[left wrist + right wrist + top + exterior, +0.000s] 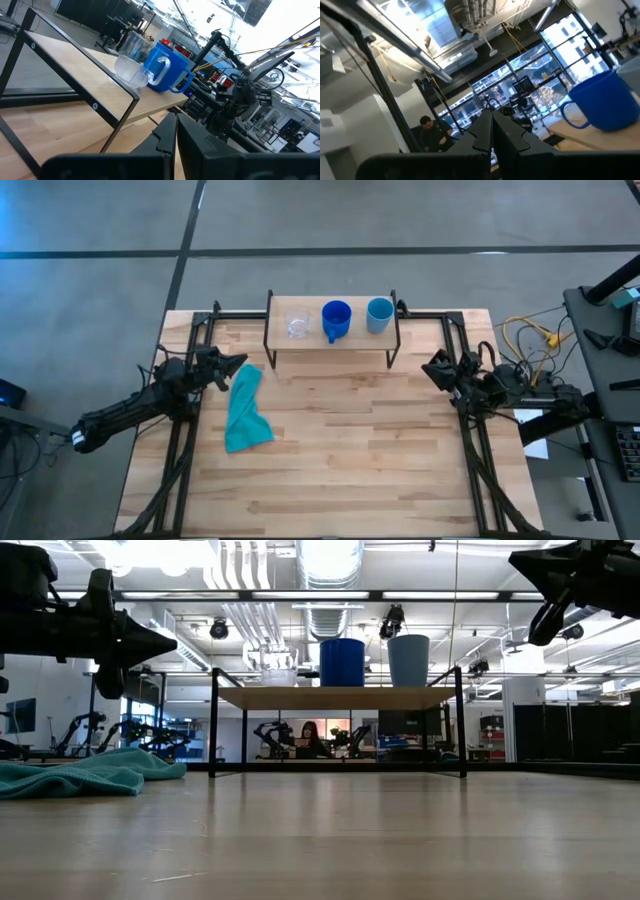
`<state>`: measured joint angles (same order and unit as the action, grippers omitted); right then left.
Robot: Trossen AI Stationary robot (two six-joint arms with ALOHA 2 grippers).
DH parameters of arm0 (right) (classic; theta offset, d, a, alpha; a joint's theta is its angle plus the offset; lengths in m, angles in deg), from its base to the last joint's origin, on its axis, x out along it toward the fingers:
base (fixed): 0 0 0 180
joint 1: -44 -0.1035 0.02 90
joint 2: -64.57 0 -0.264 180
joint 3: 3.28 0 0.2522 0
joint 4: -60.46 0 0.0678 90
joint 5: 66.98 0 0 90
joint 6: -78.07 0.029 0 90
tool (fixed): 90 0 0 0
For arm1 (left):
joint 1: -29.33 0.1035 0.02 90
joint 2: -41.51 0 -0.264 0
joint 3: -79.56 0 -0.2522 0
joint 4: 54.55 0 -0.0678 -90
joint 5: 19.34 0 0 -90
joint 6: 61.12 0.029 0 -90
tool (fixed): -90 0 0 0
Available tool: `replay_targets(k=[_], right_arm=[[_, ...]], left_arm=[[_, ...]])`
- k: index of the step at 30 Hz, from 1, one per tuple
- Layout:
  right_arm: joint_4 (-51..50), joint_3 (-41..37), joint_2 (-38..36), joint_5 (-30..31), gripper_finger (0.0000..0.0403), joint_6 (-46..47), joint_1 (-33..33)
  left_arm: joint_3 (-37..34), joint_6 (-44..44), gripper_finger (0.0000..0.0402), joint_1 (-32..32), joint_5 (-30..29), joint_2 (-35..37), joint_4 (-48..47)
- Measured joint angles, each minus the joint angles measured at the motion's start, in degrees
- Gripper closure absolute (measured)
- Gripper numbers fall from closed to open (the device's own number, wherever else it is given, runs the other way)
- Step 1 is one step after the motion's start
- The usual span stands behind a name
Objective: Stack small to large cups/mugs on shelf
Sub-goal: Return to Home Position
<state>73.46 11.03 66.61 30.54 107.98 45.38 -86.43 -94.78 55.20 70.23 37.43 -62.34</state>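
From above I see the glass cup (298,326), dark blue mug (336,320) and light blue cup (379,314) in a row running 9 to 3 o'clock on the shelf (330,346) at the table's 12 o'clock, while my left gripper (243,362) at 10 o'clock and right gripper (428,368) at 2 o'clock hang empty, fingers pressed together.

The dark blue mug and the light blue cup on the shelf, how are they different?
The dark blue mug has a handle; the lighter blue cup has none. The mug's sides are straight; the cup widens toward its top. The mug stands mid-shelf, the cup at one end. Both stand upright on the small wooden shelf.
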Motion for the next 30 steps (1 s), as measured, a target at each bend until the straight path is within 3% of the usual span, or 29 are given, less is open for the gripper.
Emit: replay_targets(k=[8,22,30], right_arm=[[-5.6,0.0,-0.1,-9.2,0.0394,-12.0,0.0],[-24.4,0.0,-0.1,-9.5,0.0394,-7.2,0.0],[-38.1,4.8,-0.1,-9.1,0.0394,-7.2,0.0]], left_arm=[[0.0,0.7,0.0402,0.0,0.1,0.0,0.0],[0.5,15.4,0.0402,0.0,3.3,1.5,2.7],[1.4,20.5,0.0402,0.0,4.0,1.4,0.9]])
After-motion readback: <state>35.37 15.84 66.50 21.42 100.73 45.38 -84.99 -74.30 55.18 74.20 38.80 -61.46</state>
